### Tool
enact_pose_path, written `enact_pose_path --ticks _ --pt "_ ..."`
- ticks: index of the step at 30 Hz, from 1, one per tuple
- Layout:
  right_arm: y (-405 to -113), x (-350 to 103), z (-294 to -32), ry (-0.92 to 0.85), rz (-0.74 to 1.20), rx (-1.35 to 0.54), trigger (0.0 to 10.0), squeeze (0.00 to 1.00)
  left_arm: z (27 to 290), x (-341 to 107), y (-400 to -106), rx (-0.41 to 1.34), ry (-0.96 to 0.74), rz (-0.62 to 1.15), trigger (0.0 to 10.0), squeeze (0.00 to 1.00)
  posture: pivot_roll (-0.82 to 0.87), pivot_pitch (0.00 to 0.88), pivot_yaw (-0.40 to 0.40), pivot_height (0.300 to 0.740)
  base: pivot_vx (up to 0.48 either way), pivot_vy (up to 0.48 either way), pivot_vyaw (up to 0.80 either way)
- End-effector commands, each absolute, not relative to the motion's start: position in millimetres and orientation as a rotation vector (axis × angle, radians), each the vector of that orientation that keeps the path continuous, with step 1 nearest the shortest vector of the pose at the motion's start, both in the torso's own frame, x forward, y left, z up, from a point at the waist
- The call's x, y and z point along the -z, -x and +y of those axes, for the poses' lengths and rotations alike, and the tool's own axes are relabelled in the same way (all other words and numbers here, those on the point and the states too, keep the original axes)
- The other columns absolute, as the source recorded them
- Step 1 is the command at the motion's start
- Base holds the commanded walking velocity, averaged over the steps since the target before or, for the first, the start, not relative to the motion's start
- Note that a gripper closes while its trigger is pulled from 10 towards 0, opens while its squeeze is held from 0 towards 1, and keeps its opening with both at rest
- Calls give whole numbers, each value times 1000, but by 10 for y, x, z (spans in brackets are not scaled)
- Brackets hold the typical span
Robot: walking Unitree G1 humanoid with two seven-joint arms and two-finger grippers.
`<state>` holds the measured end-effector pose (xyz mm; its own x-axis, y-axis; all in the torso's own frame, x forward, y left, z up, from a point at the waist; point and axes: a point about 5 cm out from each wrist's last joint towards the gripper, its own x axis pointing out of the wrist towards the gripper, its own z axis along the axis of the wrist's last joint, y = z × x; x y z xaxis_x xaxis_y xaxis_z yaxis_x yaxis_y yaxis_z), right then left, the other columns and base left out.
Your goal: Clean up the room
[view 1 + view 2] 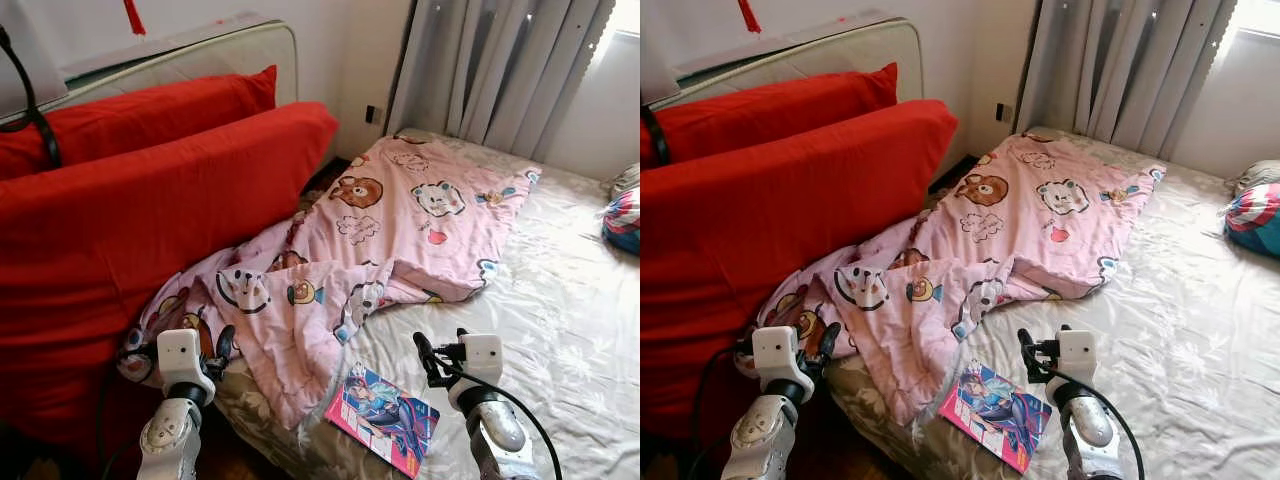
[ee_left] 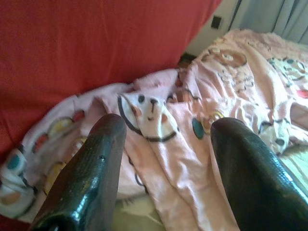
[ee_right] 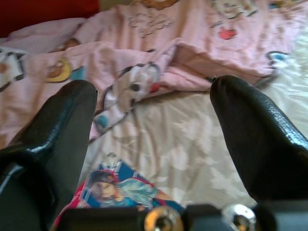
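Both grippers hang empty, fingers spread: left gripper point(image 2: 166, 168) over the pink blanket point(image 1: 400, 230) crumpled at the bed's point(image 1: 570, 330) ten o'clock, right gripper point(image 3: 154, 144) above a comic book point(image 1: 383, 417) at six o'clock.

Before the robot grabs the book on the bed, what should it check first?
1. Right gripper fingers open: ok.
2. Left gripper fingers open: ok.
3. Book uncovered, lying flat on the sheet: ok.
4. Right gripper over the book: not ok, it hovers just past it.
5. Blanket off the book: ok, though its edge lies close.
6. Book safely on the bed: ok, though it sits near the edge.
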<state>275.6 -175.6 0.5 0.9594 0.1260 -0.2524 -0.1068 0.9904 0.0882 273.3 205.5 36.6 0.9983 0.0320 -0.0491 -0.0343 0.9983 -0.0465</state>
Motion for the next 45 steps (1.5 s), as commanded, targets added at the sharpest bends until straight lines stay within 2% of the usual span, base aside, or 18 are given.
enact_pose_path --ticks 1,4,9,14,21,35,41,44,45 --pt "-2820 -35 -1680 -68 269 -145 10000 0 2089 -394 -2725 -36 35 42 10000 0 120 0 -67 686 0 0 0" --pt "-2842 -55 -1601 -78 256 -161 10000 0 2163 -394 -2715 -58 28 43 10000 0 111 0 -104 666 0 0 0" --pt "-2843 -70 -1554 -91 239 -189 10000 0 2215 -393 -2718 -88 30 45 10000 0 81 0 -96 666 0 0 0" --pt "-2835 -90 -1721 -83 223 -141 10000 0 2096 -405 -2778 -33 24 53 10000 0 49 0 -78 666 0 0 0" --pt "-2819 -84 -1740 -94 218 -120 10000 0 2090 -415 -2778 -21 18 52 10000 0 46 0 -68 666 0 0 0" --pt "-2869 -83 -1464 -143 233 -162 10000 0 2184 -590 -2769 -24 1 -9 10000 0 103 0 -58 666 0 0 0" --pt "-2862 -68 -1448 -134 248 -168 10000 0 2107 -614 -2728 -2 -2 -4 10000 0 105 74 -59 641 0 0 0" --pt "-2862 -68 -1448 -134 248 -168 10000 0 2107 -614 -2728 -2 -2 -4 10000 0 105 74 -59 641 0 0 0" --pt "-2864 -81 -1475 -138 236 -164 10000 0 2073 -629 -2731 7 -2 -8 10000 0 107 103 -63 641 0 0 0"
